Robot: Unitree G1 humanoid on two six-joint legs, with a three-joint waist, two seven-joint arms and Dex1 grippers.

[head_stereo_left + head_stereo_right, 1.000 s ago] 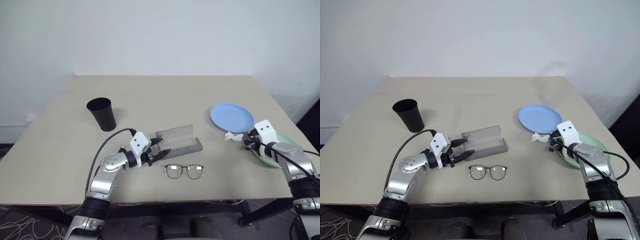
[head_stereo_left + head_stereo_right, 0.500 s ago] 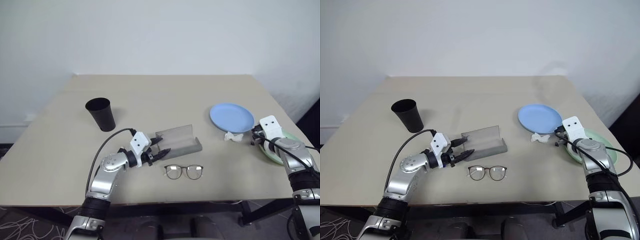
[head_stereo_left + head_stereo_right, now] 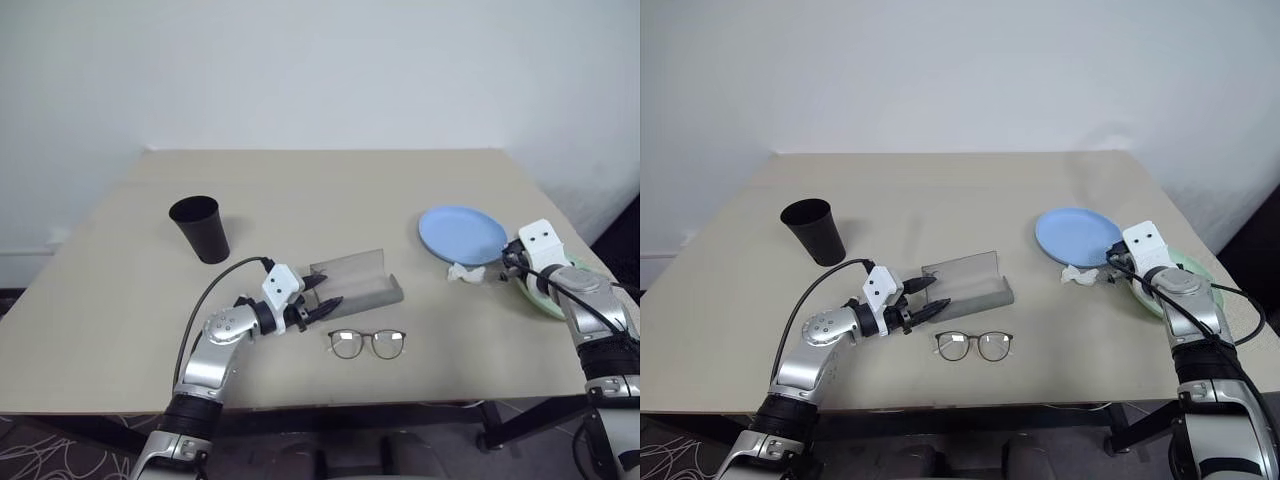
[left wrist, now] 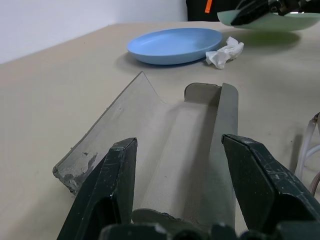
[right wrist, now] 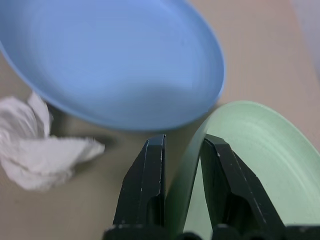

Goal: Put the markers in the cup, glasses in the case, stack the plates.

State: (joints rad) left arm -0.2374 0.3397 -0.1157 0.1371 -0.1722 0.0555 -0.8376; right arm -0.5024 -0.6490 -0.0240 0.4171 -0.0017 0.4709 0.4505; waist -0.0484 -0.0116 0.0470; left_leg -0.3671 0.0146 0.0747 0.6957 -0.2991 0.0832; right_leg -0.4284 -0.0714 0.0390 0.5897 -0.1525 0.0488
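Observation:
My right gripper [image 5: 184,139] is shut on the left rim of the mint green plate [image 5: 250,150], one finger over the rim and one under it. That plate [image 3: 562,296] hangs tilted just above the table's right edge. The light blue plate [image 3: 462,234] lies flat beside it. The grey case [image 3: 355,283] lies open at centre, its pale lid standing up. My left gripper [image 3: 330,291] is open at the case's left end, holding nothing. The glasses [image 3: 367,343] lie unfolded in front of the case. The black cup [image 3: 200,228] stands upright at the back left. The markers are out of view.
A small crumpled white paper [image 3: 464,272] lies between the blue plate and my right gripper. The beige table [image 3: 300,190] ends close to the green plate on the right, with a dark drop beyond it.
My right gripper has risen and drawn slightly back and right with the green plate's rim in it, lifting that plate off the table. The left arm has stayed still.

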